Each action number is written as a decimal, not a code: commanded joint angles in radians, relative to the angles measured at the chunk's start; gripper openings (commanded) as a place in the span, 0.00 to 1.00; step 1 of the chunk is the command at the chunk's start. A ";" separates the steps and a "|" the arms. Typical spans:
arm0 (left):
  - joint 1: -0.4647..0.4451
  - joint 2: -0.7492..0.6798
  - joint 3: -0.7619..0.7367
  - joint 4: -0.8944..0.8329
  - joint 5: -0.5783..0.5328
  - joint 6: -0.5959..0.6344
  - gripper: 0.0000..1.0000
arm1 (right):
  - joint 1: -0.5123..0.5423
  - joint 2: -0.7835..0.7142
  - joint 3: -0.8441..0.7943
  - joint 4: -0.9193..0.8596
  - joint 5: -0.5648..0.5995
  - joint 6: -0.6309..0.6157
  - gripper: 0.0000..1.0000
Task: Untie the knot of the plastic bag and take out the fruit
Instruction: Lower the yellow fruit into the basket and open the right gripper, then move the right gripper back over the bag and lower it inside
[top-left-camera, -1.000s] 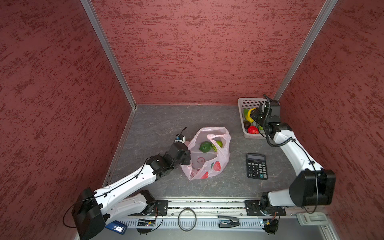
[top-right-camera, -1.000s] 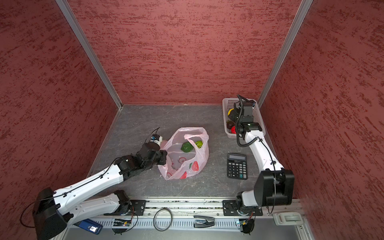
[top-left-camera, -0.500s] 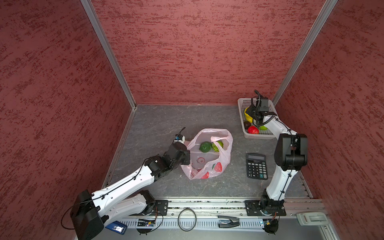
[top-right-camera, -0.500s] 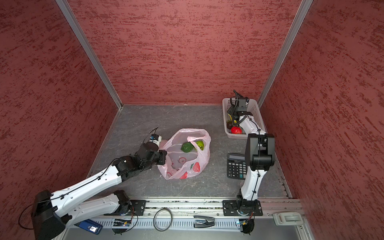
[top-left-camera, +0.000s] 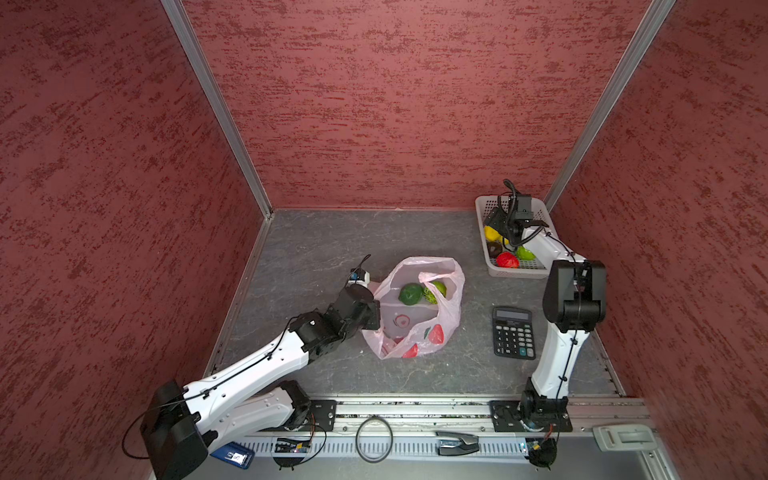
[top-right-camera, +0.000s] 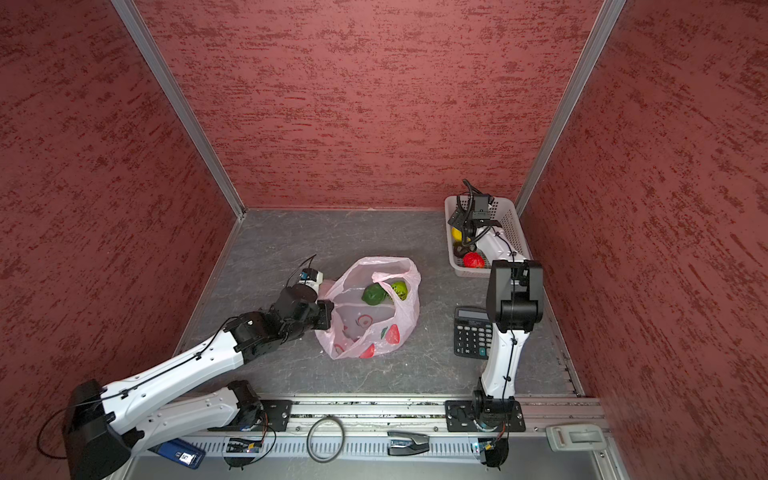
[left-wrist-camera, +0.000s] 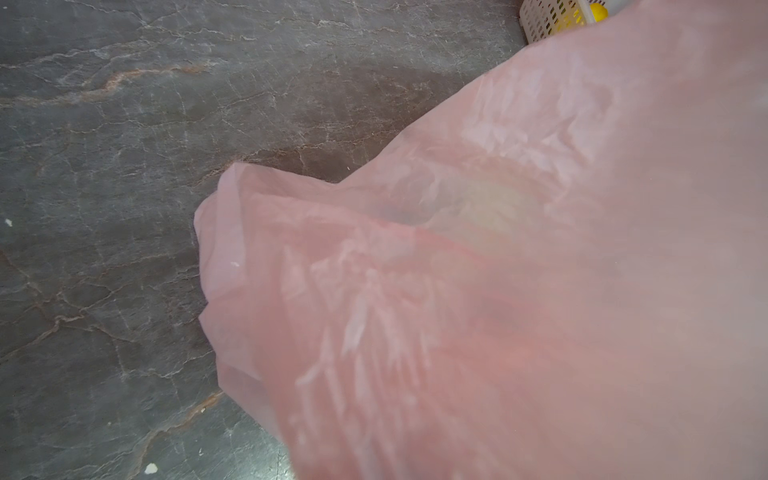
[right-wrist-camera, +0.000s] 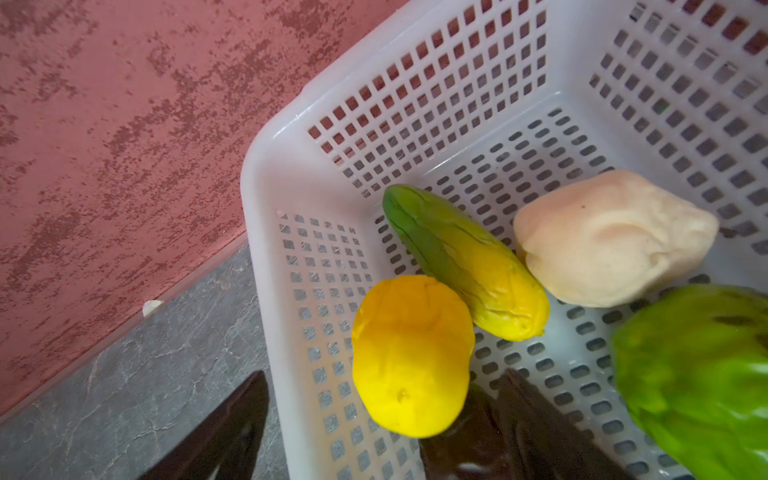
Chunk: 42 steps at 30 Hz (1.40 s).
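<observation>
Left jaws tight on plastic bag (top-left-camera: 415, 332) rim; right jaws wide, empty, astride basket (right-wrist-camera: 266, 249) wall, near yellow fruit (right-wrist-camera: 409, 357).

A white perforated basket (top-left-camera: 517, 273) sits in the far right corner of the counter (top-left-camera: 316, 241); a black calculator (top-left-camera: 513, 332) lies nearer, apart.

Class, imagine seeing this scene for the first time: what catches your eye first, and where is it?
The pale pink plastic bag in the middle of the grey table draws the eye first: its mouth gapes, showing green fruit inside, while the left gripper pinches its rim. Next comes the white basket in the far right corner, bright with yellow, red and green pieces, the right gripper open above it.
</observation>
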 joint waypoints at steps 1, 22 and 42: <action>0.004 -0.014 -0.005 0.009 -0.008 -0.001 0.00 | -0.001 -0.067 0.009 -0.027 0.029 -0.025 0.95; -0.046 -0.042 0.006 0.058 -0.009 0.018 0.00 | 0.346 -0.636 -0.200 -0.334 -0.118 -0.017 0.99; -0.075 -0.049 0.021 0.059 -0.014 0.008 0.00 | 1.090 -0.804 -0.306 -0.448 0.130 0.389 0.94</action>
